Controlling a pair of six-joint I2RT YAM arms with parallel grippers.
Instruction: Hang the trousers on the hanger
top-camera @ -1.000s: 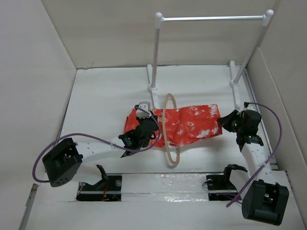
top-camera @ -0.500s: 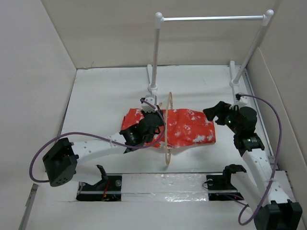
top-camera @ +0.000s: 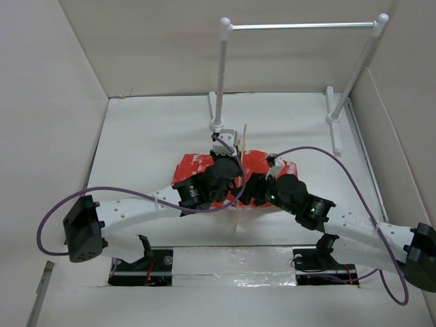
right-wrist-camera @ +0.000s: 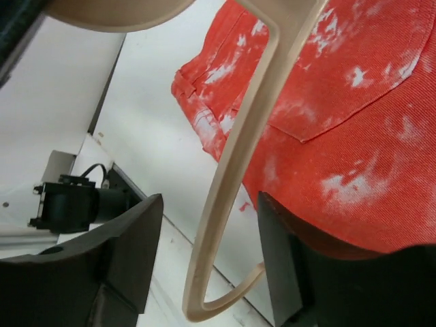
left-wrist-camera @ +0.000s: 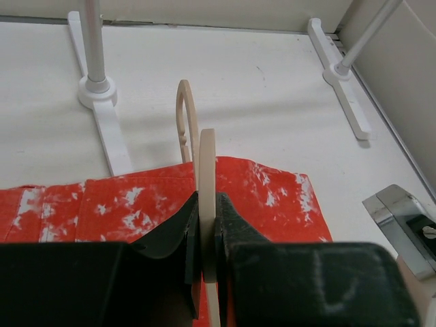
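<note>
Lying flat under both grippers, the trousers (top-camera: 193, 165) look shorter than a moment ago, bunched in toward the hanger (left-wrist-camera: 206, 153). The hanger now stands up on its edge with red cloth on both sides of it. It is pinched tight between the fingers of the left gripper (left-wrist-camera: 206, 225). The right gripper (right-wrist-camera: 210, 199) has left the far trouser end and swung over. Its fingers gape wide around the hanger's lower bar, touching nothing. I think it will help hold the hanger next.
</note>
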